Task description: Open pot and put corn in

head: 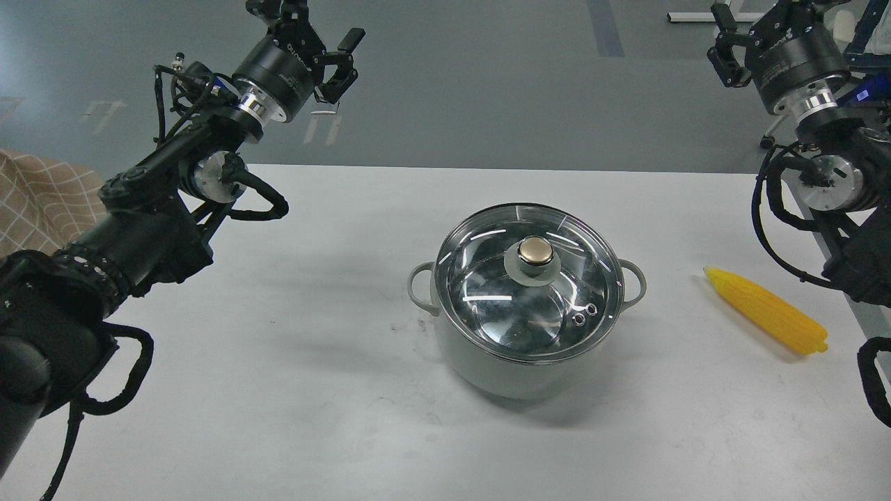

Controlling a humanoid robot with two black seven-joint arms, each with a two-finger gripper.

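The pale grey-green pot [487, 362] stands in the middle of the white table [278, 417], with two loop handles at its sides. A glass lid [487, 292] with a gold knob [535, 251] sits on it, closing it. To the right of the pot, the yellow corn [766, 311] lies on the table with its pointed end towards the pot. My left gripper [313, 17] hangs high at the far left, open and holding nothing, well away from the pot. High at the far right is my right gripper [766, 10], also open and empty, partly cut by the top edge.
A beige checked cloth [42, 202] lies at the left edge, behind my left arm. The table's right edge runs just past the corn, under my right arm. Grey floor lies beyond the table's far edge.
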